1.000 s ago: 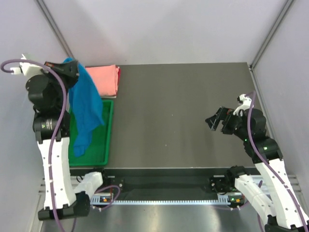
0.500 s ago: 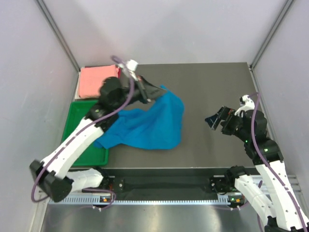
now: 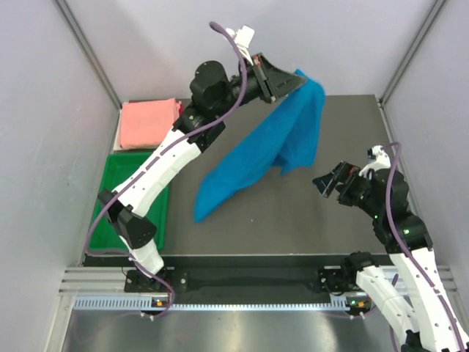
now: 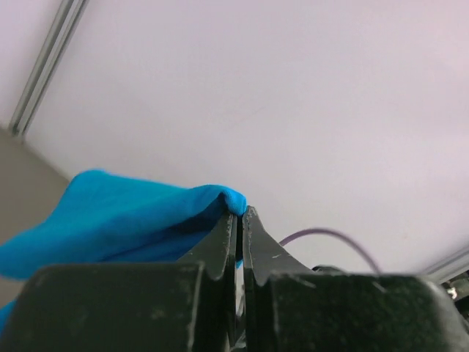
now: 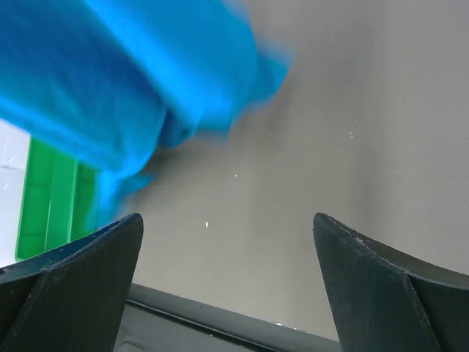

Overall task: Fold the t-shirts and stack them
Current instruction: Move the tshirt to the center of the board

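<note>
- The left gripper (image 3: 287,79) is up high over the far edge of the dark grey flat table (image 3: 293,220), at about 12 o'clock.
- Its two black fingers (image 4: 227,242) are squeezed tight together – they pinch a fold of the bright blue soft cloth t-shirt (image 3: 282,139).
- In the left wrist view, the blue cloth (image 4: 124,227) pokes out right at the tips of the fingers.
- The blue shirt hangs down from that pinch in the air. It droops toward 7 o'clock, and its low tip is over the middle-left part of the table.
- The salmon pink soft cloth t-shirt (image 3: 149,122) lies folded flat in the far left corner, at about 10 o'clock.
- The green plastic flat tray (image 3: 111,180) sits just beside the pink shirt on its near side, at about 8 o'clock.
- The right gripper (image 3: 326,185) is off at about 4 o'clock, well apart from the blue shirt.
- Its fingers (image 5: 73,286) are spread wide and hold nothing – bare table shows between them.
- In the right wrist view, the blue shirt (image 5: 124,81) looks blurry at about 11 o'clock, with a bit of the green tray (image 5: 55,198) under it.
</note>
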`<action>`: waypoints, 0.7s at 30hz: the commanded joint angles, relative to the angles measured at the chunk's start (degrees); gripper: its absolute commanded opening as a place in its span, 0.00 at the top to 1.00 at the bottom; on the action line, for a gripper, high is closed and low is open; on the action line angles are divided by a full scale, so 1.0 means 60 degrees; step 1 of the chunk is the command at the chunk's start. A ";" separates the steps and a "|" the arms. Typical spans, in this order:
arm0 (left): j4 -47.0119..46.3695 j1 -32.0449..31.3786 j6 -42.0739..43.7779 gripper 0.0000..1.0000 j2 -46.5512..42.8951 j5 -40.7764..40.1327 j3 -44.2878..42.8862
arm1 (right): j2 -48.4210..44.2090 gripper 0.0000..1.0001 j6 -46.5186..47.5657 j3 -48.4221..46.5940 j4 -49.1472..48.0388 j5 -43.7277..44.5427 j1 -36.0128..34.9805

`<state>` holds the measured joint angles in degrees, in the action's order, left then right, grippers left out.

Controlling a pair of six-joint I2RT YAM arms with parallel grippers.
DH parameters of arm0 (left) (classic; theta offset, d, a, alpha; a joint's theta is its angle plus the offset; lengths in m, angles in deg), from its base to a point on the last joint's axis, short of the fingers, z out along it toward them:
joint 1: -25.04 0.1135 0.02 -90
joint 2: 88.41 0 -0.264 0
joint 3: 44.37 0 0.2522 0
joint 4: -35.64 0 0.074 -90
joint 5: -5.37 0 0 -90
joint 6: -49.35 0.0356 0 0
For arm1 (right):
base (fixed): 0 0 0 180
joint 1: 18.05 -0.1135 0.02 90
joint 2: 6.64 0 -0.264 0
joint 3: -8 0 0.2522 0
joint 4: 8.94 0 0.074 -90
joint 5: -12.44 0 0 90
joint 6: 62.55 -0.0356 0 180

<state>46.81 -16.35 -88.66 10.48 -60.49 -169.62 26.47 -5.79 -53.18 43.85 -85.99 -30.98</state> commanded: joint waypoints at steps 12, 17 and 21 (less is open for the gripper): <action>0.0017 0.2017 0.0208 1.00 -0.3150 -0.1313 0.5829 | 0.0268 0.00 0.0310 -0.0564 0.0116 0.0774 0.0119; 0.2200 0.3440 0.1100 0.92 -0.4279 -0.2496 0.9156 | 0.0693 0.02 -0.0202 -0.0125 0.0234 0.2266 0.0133; 0.3344 0.3470 0.2184 0.56 -0.4573 -0.3012 0.9805 | 0.1788 0.03 -0.1036 -0.0051 0.0234 0.3395 0.0162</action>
<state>62.53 5.18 -81.86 -11.90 -75.24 -110.82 32.63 -7.80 -53.72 44.96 -73.46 -30.93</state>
